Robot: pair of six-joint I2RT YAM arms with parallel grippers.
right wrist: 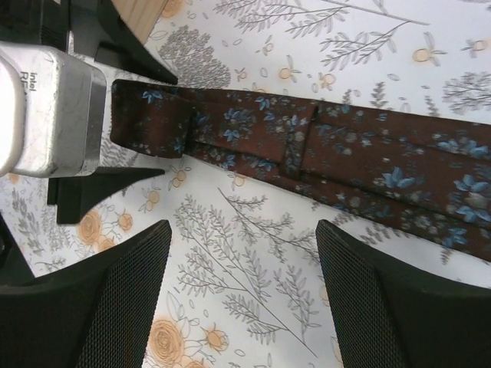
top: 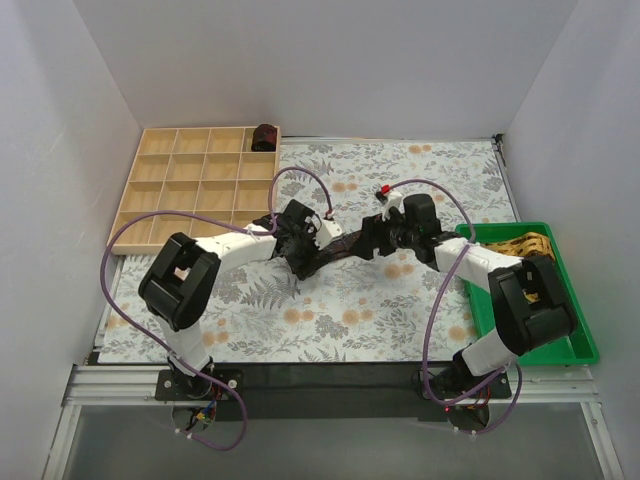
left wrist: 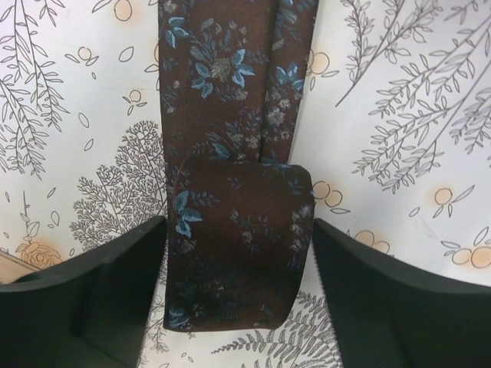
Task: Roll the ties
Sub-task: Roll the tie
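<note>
- The table (top: 400, 330) has flowers printed all over its top.
- The wooden tray (top: 160, 200) sits at the far left, and the green bin (top: 575, 345) is on the right.
- The dark tie (top: 335, 253) lies flat in the middle, with one end folded over.
- The left gripper (left wrist: 238, 230) has a finger right up against each side of that folded end. It is not squeezing.
- The right gripper (right wrist: 243, 230) is spread wide with nothing in it, just beside the tie.
- A yellow tie (top: 525, 245) lies in the bin.
- A small rolled tie (top: 264, 137) sits in the tray's far right corner box.
</note>
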